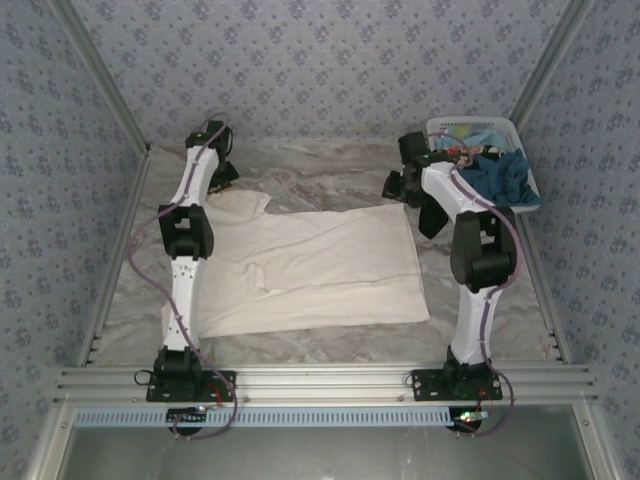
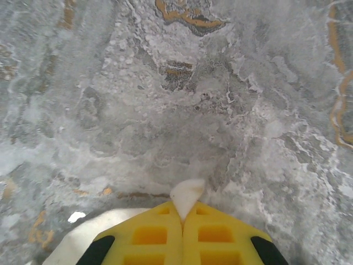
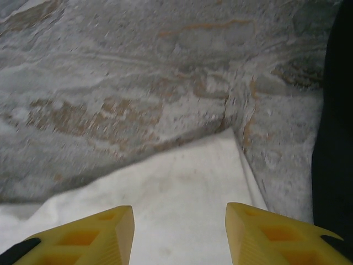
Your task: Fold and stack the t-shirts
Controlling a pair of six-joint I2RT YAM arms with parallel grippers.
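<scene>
Left gripper (image 2: 183, 214) pinched on off-white t-shirt (image 1: 330, 265) corner, right gripper (image 3: 179, 221) spread over its edge, shirt lengthwise left-right

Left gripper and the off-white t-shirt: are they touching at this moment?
Touching. The left wrist view shows the left gripper with its yellow jaws shut and a tip of the off-white t-shirt pinched between them.
</scene>
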